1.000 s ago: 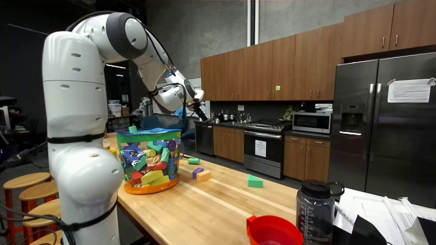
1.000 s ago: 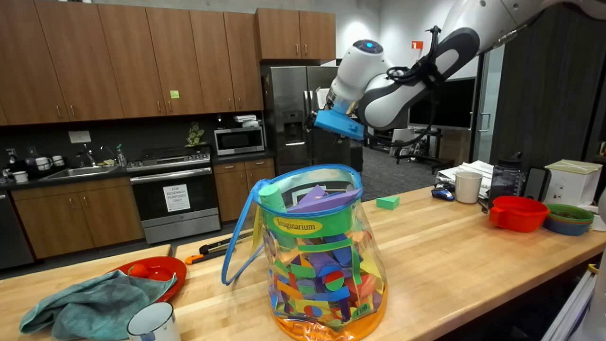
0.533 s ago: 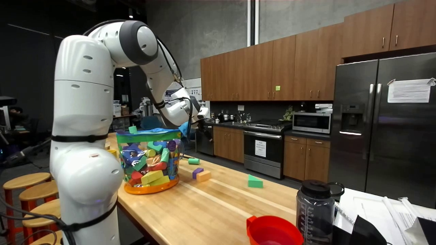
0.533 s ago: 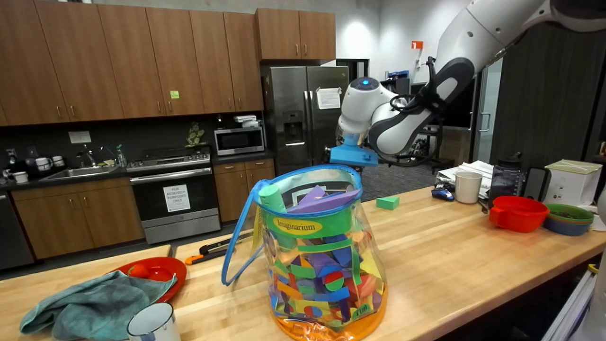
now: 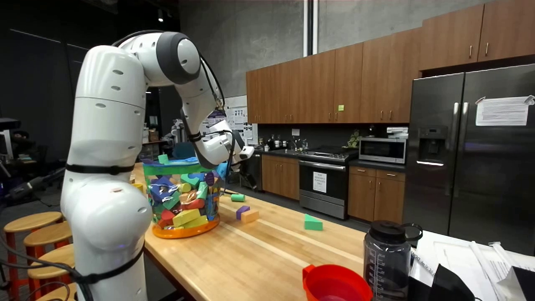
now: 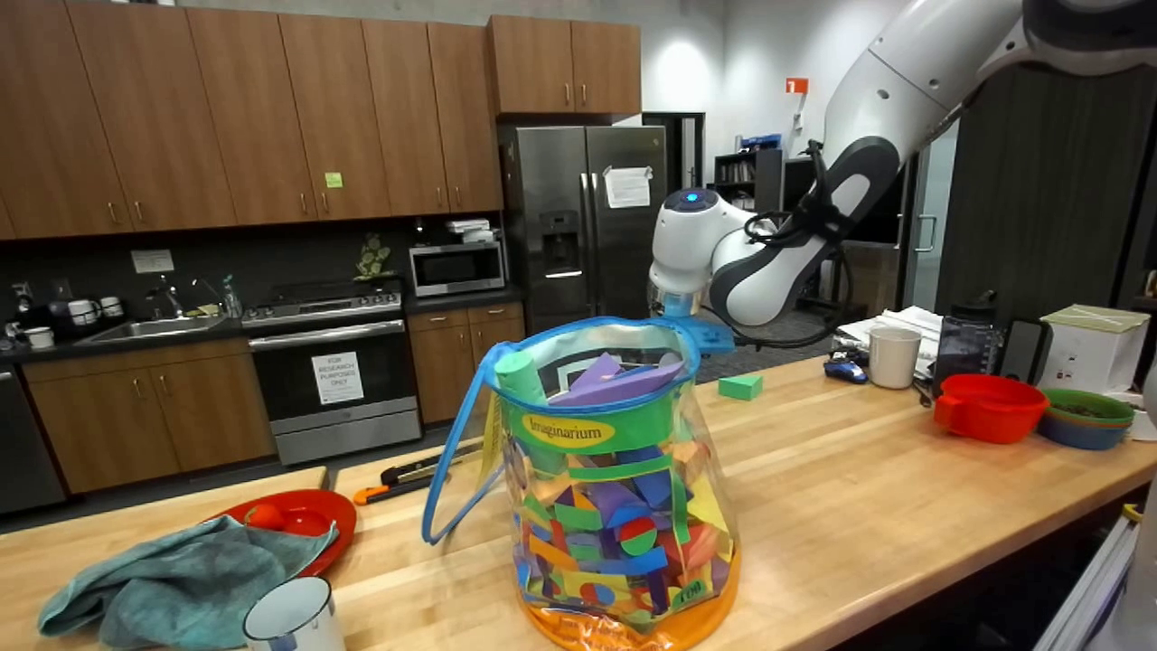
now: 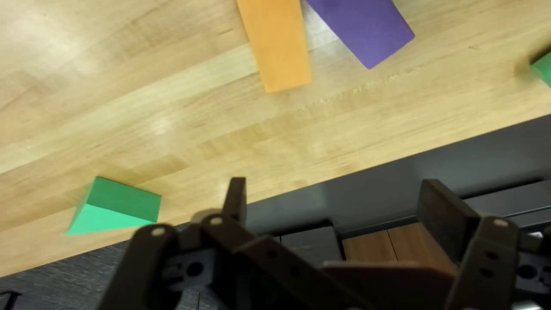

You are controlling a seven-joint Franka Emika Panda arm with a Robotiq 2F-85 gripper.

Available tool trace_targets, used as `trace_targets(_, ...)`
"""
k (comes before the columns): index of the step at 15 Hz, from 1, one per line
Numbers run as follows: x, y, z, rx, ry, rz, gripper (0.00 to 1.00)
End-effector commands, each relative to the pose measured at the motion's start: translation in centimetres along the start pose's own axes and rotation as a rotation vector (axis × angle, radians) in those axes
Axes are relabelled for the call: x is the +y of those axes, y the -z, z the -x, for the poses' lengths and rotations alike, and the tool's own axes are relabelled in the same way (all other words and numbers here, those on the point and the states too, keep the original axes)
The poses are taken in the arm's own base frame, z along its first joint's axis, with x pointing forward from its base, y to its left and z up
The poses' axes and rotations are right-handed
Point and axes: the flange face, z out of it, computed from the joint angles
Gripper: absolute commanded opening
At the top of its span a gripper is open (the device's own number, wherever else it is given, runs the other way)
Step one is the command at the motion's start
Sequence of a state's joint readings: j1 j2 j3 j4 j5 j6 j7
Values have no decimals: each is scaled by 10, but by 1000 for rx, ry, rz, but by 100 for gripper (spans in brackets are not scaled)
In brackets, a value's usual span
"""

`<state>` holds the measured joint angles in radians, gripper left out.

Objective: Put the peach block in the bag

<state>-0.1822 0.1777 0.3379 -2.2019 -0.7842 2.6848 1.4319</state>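
Pale glare on the tabletop [image 7: 159, 125], dark gripper [image 7: 334, 186] seemingly out of focus.

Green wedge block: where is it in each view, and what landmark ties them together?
In an exterior view: green wedge right of centre, lower half, right of the peach block.
In an exterior view: green wedge right of the bag, just below mid-height.
Wrist view: green wedge lower left; peach block up and to its right.
Shared landmark: wooden tabletop; the wedge sits near its edge in all three.
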Motion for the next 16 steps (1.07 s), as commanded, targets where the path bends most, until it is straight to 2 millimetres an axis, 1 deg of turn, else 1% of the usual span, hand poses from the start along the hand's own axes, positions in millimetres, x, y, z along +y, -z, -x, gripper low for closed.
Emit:
trace_targets(1, 10, -9, 6, -21, 11, 88, 100)
trace_targets(3, 17, -15, 9, -40, 19, 141, 100)
trace_targets(6, 18, -23, 19, -77, 28, 172, 100)
trace_targets(11, 9, -41, 39, -162, 14, 91, 100)
trace_targets(14, 7, -47, 44, -172, 12, 59, 100)
trace_targets(16, 5, -49, 42, -160, 8, 34, 100)
